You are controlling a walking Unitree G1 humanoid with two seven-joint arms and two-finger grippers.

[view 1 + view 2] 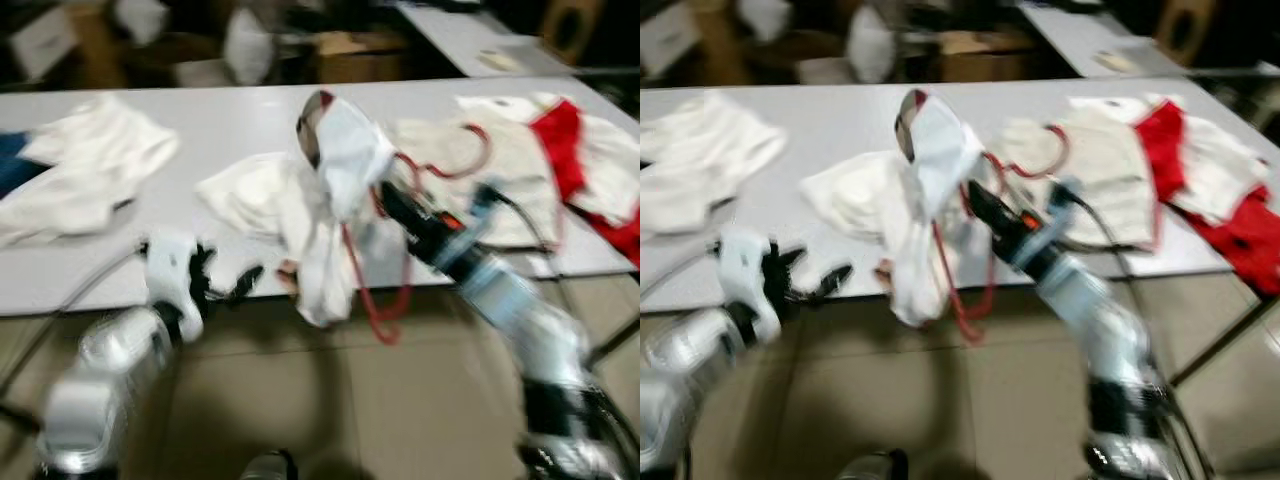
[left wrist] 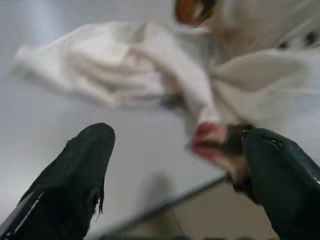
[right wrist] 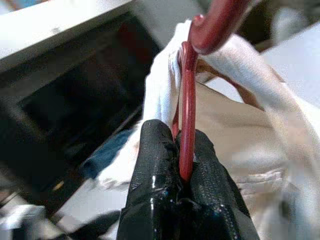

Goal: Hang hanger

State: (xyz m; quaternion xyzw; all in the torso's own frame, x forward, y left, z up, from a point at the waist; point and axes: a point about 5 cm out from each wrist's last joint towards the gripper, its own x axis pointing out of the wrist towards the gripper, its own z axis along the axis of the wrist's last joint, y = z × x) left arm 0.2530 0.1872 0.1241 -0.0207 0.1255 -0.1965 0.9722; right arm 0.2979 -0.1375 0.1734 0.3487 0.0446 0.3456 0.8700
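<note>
In the left eye view, blurred by motion, the right gripper [image 1: 392, 200] reaches up over the near edge of the table [image 1: 230, 125] and holds a red hanger [image 1: 385, 300] with a white shirt [image 1: 335, 190] draped on it; the shirt is lifted above the tabletop and its tail and the hanger's lower loop dangle past the table edge. The left gripper [image 1: 235, 283] sits low at the near edge with its fingers spread and nothing between them. The hanger's hook shows over a cream garment farther right, and a red cloth [image 1: 565, 145] lies beyond it. The right eye view shows the same scene, the hanger [image 1: 965, 300] hanging below the shirt just beside the right arm. In the left wrist view the two black fingers [image 2: 75, 175] stand wide apart over the table edge, a white sleeve with a reddish cuff [image 2: 210, 137] just beside one of them, though whether it touches is unclear. In the right wrist view the fingers [image 3: 155, 165] are pressed tight together on the hanger's thin red bar [image 3: 186, 125], cloth bunched behind it. The hanger looks light, stiff and smooth, so it could pivot or slip in a pinch; the soft shirt will swing and may slide off. Holding near the hook's neck seems steadiest.
</note>
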